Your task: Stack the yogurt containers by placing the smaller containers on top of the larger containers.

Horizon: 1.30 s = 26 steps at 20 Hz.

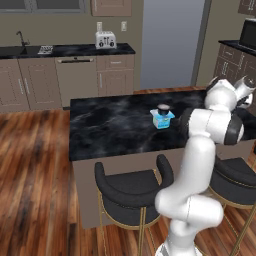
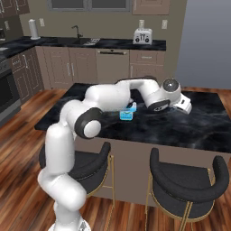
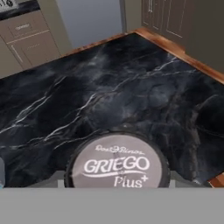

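Note:
A small round cup (image 3: 117, 168) with a dark wall and a grey "Griego Plus" lid sits at the bottom of the hand view. My gripper (image 3: 117, 183) is shut on it, one finger against each side. Black counter lies beyond it. The light blue tub (image 1: 163, 120) with a white rim stands mid-counter in the left base view. A second small dark cup (image 1: 163, 107) with a pale top is at its back; I cannot tell whether it sits on the tub or behind it. In the right base view my forearm partly covers the tub (image 2: 127, 114), well left of my hand.
The black marble island (image 1: 110, 127) has two dark stools (image 1: 131, 187) (image 2: 185, 182) along its near side. Its far right corner (image 3: 133, 34) drops to wood floor. A counter with a toaster (image 1: 105, 39) and sink runs along the back wall.

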### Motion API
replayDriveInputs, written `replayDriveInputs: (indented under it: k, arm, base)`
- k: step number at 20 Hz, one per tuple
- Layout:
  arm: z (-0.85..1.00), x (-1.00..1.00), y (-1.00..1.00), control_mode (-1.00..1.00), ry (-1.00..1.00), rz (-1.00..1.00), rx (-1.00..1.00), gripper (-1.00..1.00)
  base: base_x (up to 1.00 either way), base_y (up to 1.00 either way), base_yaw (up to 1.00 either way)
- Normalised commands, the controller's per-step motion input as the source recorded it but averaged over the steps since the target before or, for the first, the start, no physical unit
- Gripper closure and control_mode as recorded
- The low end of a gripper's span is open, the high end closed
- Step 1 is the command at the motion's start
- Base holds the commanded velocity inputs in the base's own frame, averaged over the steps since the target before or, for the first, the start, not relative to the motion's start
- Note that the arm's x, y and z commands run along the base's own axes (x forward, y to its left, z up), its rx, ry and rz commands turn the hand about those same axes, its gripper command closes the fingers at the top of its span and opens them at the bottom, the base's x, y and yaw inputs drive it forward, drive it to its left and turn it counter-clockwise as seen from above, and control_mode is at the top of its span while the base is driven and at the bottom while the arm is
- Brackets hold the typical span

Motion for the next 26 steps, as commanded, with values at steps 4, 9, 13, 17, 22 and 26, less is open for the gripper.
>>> replayDriveInputs:
  k: [4,9,13,17,22,26]
  arm:
    - [0.6,-0.57,0.64,-1.0,-0.02,0.0,0.0,1.0]
    - [0.48,-0.36,0.63,-1.0,0.0,0.0,0.0,1.0]
    - [0.53,-0.33,0.57,-1.0,0.0,0.0,0.0,1.0]
    - [0.4,-0.32,0.57,-1.0,0.01,0.0,0.0,1.0]
    - [0.24,-0.3,0.65,-1.0,0.09,0.0,0.0,1.0]
    - [0.17,-0.22,0.66,-1.0,0.11,0.0,0.0,1.0]
  base:
    - [0.0,0.0,0.0]
    - [0.0,0.0,0.0]
    - [0.0,0.0,0.0]
    - [0.0,0.0,0.0]
    - [0.0,0.0,0.0]
    - [0.0,0.0,0.0]
